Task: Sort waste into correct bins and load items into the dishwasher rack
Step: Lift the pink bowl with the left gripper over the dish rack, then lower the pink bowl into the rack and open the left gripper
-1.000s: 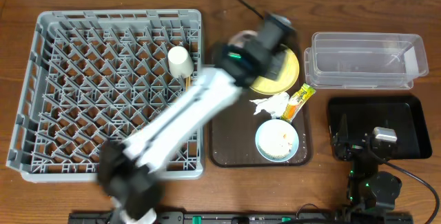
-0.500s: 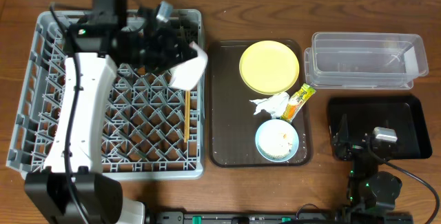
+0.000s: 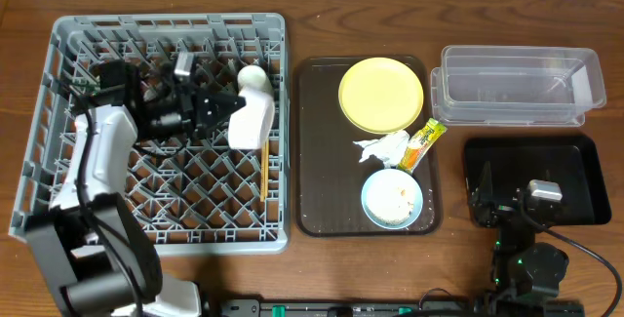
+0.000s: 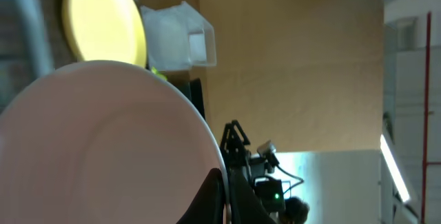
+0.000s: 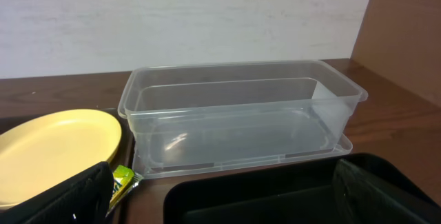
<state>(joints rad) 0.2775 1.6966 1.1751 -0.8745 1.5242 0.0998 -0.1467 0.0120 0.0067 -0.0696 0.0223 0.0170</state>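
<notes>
Partly beyond the frame edges: whitish bowl [image 4: 103,148], yellow plate [image 5: 48,148]

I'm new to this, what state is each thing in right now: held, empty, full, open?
left tool: shut on whitish bowl, above the rack.
right tool: open, empty.
clear tub: empty.
light blue bowl: upright, white crumbs inside.
yellow plate: flat on brown tray.
napkin: crumpled, on brown tray.
white cup: in the rack.

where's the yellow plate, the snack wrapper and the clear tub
yellow plate [image 3: 381,94]: overhead view, centre of its face.
snack wrapper [image 3: 423,144]: overhead view, middle of the packet.
clear tub [image 3: 512,88]: overhead view, its bare floor.
</notes>
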